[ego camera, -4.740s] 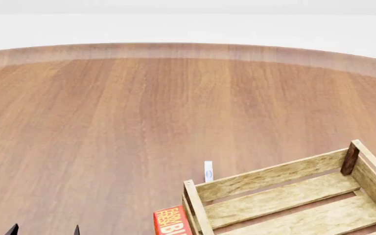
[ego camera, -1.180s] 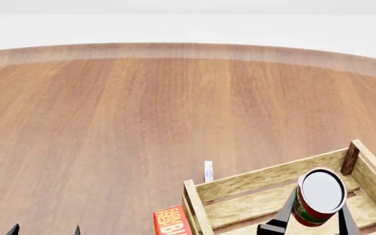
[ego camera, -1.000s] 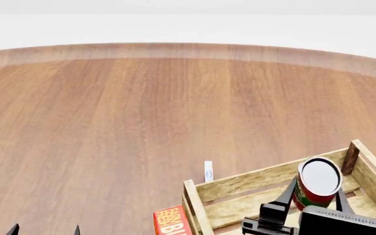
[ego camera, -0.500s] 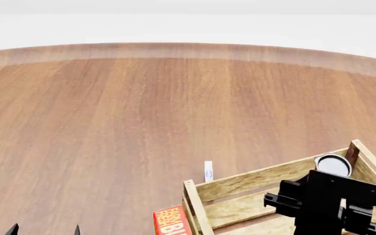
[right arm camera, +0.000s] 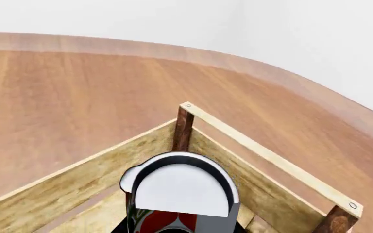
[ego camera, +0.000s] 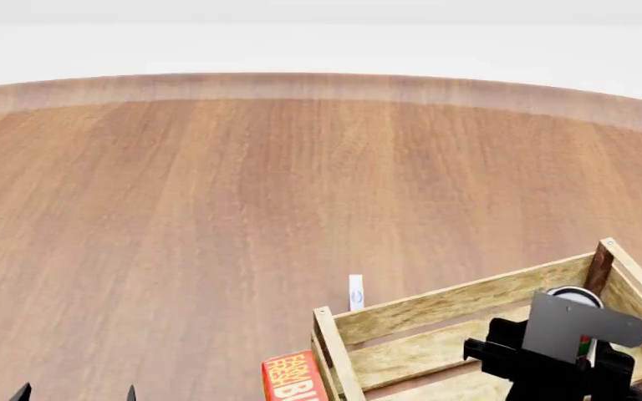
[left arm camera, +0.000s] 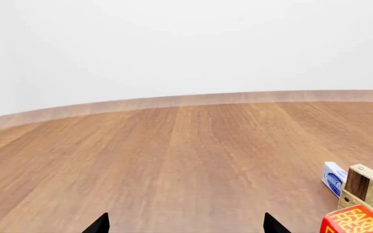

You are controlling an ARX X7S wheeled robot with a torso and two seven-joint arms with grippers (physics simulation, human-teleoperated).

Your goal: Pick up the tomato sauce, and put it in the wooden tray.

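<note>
Tomato sauce [right arm camera: 181, 191]: small round can, flat silvery-white top with a dark rim, a strip of red and green label showing below it. It sits low inside the wooden tray [ego camera: 444, 307], close to the far corner by a dark corner post; in the head view only its pale top edge [ego camera: 573, 294] shows behind the arm. Whether it rests on the slats cannot be told.

Right gripper [ego camera: 572, 351]: black body with a grey plate, down inside the tray directly over the can. Its fingers are hidden, so whether it grips the can or has let go cannot be told.

Wooden tray, right wrist view [right arm camera: 76, 187]: light, rough-grained slats, low sides, darker brown square posts at the corners, a small screw head on a top rail.

Left gripper [left arm camera: 185, 224]: two black tips, spread wide apart with nothing between them, low over the table.

Table [ego camera: 243, 192]: large, round-edged, smooth reddish-brown wood grain with a paler rim.

Red box [ego camera: 291, 378]: yellow lettering, just beside the tray's far left corner.

Small white packet [ego camera: 356, 292]: blue print, on the table just outside the tray's far side
</note>
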